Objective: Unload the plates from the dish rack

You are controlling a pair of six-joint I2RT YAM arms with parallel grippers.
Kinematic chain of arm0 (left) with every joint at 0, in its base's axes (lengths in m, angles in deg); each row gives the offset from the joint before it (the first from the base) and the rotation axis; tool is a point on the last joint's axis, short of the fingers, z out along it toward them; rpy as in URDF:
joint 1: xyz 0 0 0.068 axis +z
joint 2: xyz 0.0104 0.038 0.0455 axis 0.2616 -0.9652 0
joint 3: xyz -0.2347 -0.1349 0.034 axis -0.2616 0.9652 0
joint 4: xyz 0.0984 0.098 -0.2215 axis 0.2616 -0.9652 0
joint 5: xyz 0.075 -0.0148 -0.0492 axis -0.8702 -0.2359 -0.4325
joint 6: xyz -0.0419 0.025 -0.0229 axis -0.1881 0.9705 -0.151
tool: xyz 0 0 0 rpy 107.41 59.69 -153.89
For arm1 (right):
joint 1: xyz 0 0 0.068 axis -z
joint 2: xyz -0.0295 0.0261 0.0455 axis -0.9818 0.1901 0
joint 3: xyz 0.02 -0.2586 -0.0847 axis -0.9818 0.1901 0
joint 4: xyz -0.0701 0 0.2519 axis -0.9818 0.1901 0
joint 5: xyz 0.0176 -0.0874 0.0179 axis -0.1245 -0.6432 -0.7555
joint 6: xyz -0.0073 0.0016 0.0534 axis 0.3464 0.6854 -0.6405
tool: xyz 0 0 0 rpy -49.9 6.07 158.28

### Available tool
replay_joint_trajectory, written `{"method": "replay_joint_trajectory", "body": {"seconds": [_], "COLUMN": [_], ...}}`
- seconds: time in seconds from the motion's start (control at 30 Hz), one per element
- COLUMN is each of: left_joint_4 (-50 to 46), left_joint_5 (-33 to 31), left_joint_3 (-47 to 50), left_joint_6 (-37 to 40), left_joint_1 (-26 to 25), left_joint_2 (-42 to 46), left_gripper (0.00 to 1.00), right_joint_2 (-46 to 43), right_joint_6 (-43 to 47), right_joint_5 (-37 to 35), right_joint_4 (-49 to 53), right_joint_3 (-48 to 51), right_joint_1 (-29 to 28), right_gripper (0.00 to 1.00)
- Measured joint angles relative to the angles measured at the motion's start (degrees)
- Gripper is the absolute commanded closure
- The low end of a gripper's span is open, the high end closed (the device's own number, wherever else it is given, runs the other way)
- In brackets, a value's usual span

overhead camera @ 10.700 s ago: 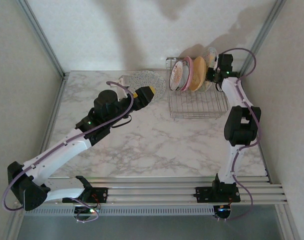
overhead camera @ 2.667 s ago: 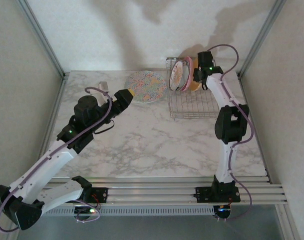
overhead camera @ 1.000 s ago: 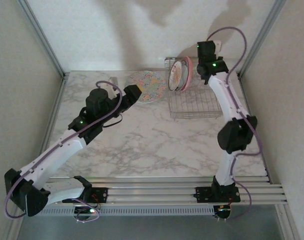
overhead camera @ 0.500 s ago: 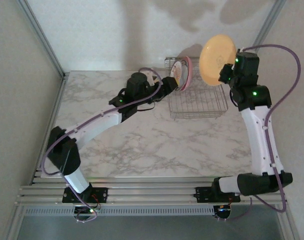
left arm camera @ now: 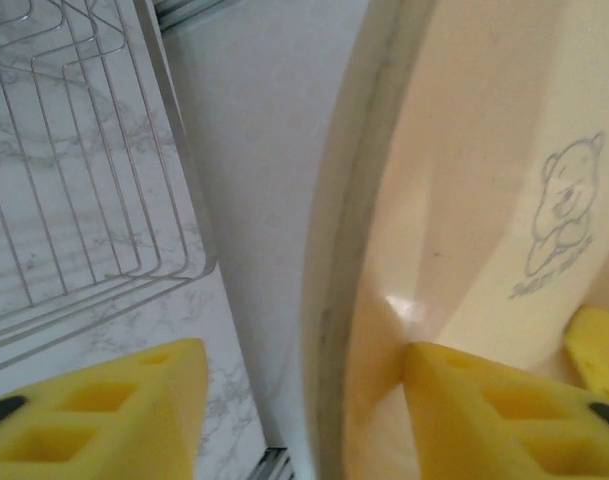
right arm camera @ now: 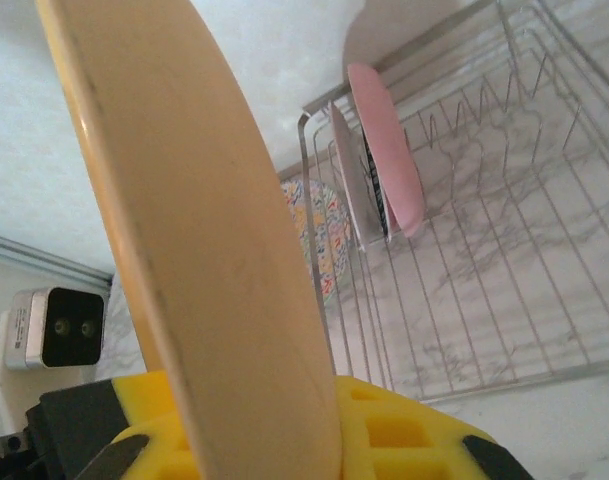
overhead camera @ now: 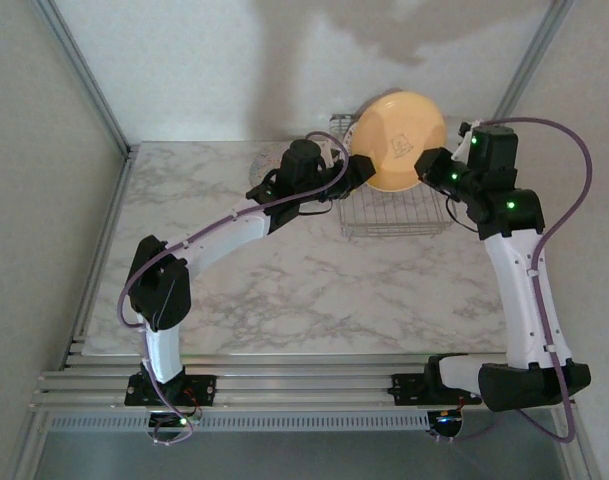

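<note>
Two grippers meet on one plate: a hand-over step, by my reading. On the left gripper (left arm camera: 302,385) the jaws are spread, straddling the rim of the orange-yellow plate (overhead camera: 399,140); one pad looks to touch the plate face, hard to confirm. The right gripper (right arm camera: 284,430) is clenched on another part of the rim, holding the plate on edge, raised above the dish rack (overhead camera: 394,215). A pink plate (right arm camera: 384,150) stands in the rack beyond the right fingers. Next: left must close firmly before right lets go, then carry leftward to the table (overhead camera: 284,270).
</note>
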Motion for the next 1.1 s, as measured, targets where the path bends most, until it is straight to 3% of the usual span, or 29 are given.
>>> {"method": "replay_joint_trajectory", "body": {"seconds": [0.1,0.17,0.2,0.3,0.4,0.53,0.8,1.1], "left_joint_4": [-0.22,-0.31,-0.68,-1.64,-2.75,-5.73,-9.94,-12.07], "left_joint_5": [0.09,-0.59,-0.39,-0.68,-1.03,-1.14,-1.73,-2.34], "left_joint_3": [-0.17,-0.48,-0.48,-0.28,1.7,7.43,27.85,49.92], "left_joint_6": [-0.2,-1.57,-1.97,-2.12,-0.94,0.52,2.62,2.84], "left_joint_1": [0.02,0.55,0.85,0.96,1.6,3.93,12.83,21.14], "left_joint_2": [0.07,0.09,0.2,1.09,3.17,7.43,23.26,35.56], "left_gripper": [0.99,1.0,1.0,1.0,1.0,1.0,1.0,1.0], "right_joint_2": [0.42,0.5,0.52,0.61,0.61,0.07,-6.88,-9.07], "right_joint_6": [-1.75,-2.69,-2.73,-2.78,-1.66,1.64,10.03,21.44], "right_joint_5": [0.57,1.73,2.21,3.41,4.72,4.2,-2.78,-10.43], "right_joint_4": [-0.02,-0.11,-0.59,-0.48,0.22,0.46,-2.45,-3.96], "right_joint_3": [1.2,1.9,2.01,2.05,2.03,1.95,5.75,11.93], "right_joint_1": [0.44,0.96,0.92,0.81,-0.55,-3.02,-13.88,-26.91], "right_gripper": [1.0,1.0,0.95,0.58,0.38,0.22,0.05,0.03]}}
